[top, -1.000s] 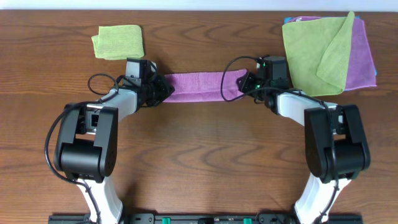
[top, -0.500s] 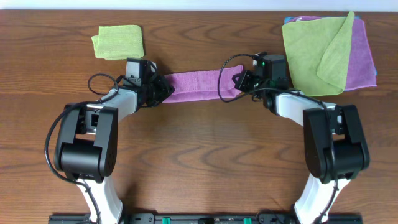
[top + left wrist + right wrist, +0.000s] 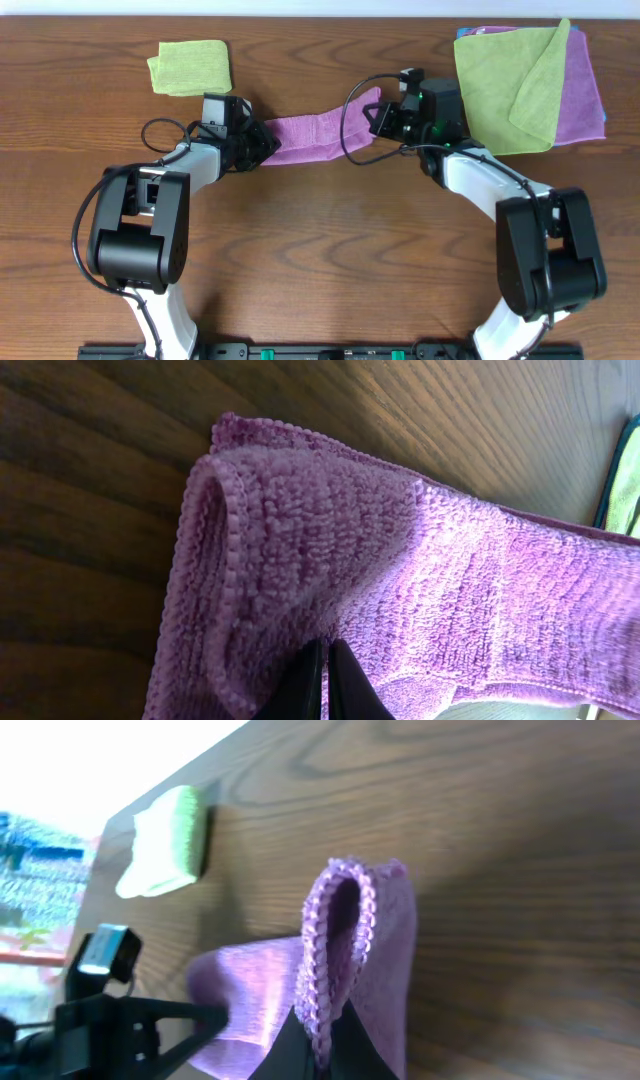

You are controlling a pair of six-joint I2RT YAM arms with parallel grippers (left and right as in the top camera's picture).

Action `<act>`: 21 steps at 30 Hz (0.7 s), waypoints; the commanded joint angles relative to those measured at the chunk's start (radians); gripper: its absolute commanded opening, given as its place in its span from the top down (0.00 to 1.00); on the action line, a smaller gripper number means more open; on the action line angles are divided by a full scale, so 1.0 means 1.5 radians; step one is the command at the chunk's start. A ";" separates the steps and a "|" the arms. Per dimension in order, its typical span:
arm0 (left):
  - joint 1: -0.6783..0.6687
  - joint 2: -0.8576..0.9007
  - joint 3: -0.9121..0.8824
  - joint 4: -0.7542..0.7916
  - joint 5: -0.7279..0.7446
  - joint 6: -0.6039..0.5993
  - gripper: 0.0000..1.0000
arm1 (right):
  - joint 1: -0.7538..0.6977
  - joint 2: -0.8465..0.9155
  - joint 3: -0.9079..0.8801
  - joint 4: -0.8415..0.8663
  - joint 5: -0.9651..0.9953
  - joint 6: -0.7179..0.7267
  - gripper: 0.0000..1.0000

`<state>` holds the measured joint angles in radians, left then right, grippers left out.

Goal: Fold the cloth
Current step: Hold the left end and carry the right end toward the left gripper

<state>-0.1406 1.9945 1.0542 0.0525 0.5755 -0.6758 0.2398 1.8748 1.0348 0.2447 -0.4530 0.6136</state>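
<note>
A purple cloth [image 3: 315,133], folded into a long strip, stretches between my two grippers on the wooden table. My left gripper [image 3: 262,143] is shut on its left end, which lies on the table; its fingertips pinch the cloth in the left wrist view [image 3: 325,660]. My right gripper [image 3: 372,112] is shut on the right end and holds it lifted off the table, so the strip rises toward the right. In the right wrist view the gripped edge [image 3: 335,950] loops up between the fingertips [image 3: 322,1045].
A folded green cloth [image 3: 190,67] lies at the back left. At the back right a green cloth [image 3: 505,80] lies spread over a purple one [image 3: 580,95], close behind my right arm. The table's far edge [image 3: 320,16] runs behind them.
My right gripper has lifted the cloth's right end and carried it left and toward the back. The left gripper and its end have stayed put.
</note>
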 commanded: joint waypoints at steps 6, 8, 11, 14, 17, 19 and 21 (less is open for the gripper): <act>-0.003 0.005 -0.003 -0.003 0.001 0.012 0.94 | 0.061 -0.012 0.021 0.019 -0.004 -0.011 0.99; -0.003 0.005 -0.003 -0.003 0.001 0.012 0.94 | 0.071 -0.012 0.031 0.019 -0.002 -0.011 0.99; -0.003 0.004 -0.003 -0.003 0.001 0.012 0.94 | 0.087 -0.012 0.042 0.019 0.006 -0.011 0.99; -0.003 0.004 -0.003 -0.003 -0.001 0.017 0.94 | 0.107 -0.012 0.047 0.020 0.027 -0.011 0.99; -0.003 0.004 -0.003 -0.003 0.000 0.017 0.94 | 0.130 -0.010 0.053 0.020 0.052 -0.014 0.99; -0.003 0.004 -0.003 -0.005 0.000 0.017 0.94 | 0.145 -0.006 0.058 0.019 0.061 -0.021 0.99; -0.003 0.004 -0.002 -0.011 0.001 0.017 0.94 | 0.155 0.000 0.061 0.018 0.063 -0.024 0.99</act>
<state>-0.1406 1.9949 1.0542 0.0467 0.5758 -0.6735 0.4515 1.8748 1.0992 0.2737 -0.3874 0.6037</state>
